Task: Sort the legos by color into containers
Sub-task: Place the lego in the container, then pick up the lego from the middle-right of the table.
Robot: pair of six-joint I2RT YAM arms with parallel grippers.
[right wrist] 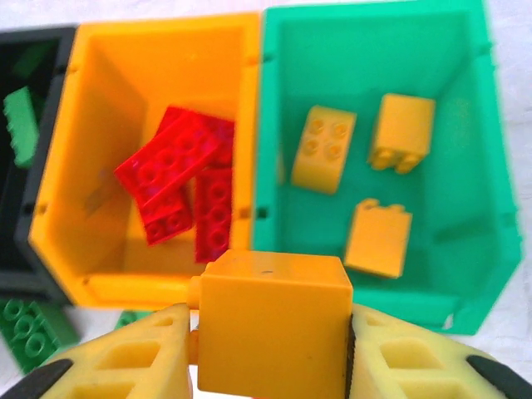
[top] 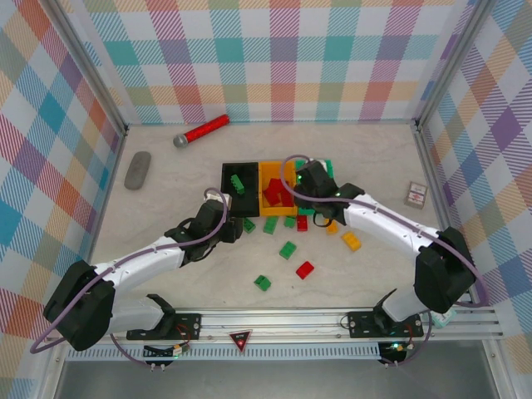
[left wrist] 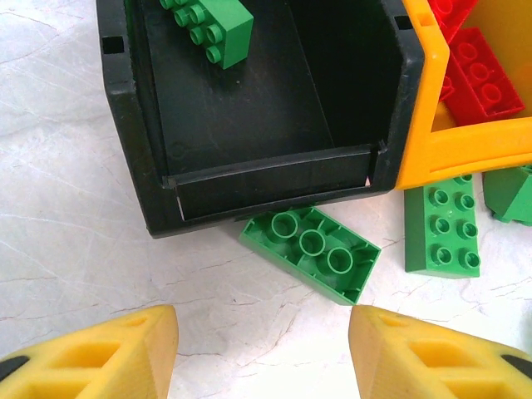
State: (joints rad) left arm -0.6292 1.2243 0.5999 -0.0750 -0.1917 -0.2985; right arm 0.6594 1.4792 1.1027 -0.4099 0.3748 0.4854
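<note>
Pale marbled table [top: 366, 158] inside pastel plaid walls [top: 274, 58], with three stray items.

Seen from above: a microphone [top: 201, 130] with a red handle and grey head lies slanted at 11 o'clock, near the back wall. A grey oval remote [top: 137, 169] rests at 10 o'clock by the left wall. A small card-like object [top: 416, 194], its detail too small to read, sits at 3 o'clock near the right wall.

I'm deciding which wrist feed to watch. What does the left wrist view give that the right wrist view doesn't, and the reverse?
Left wrist: the open left gripper, aimed at an upturned green brick by the black bin's front.
Right wrist: the right gripper shut on a yellow brick, and the green bin with three yellow bricks inside.
Both: the black bin holding a green brick, and the orange bin holding red bricks.
</note>
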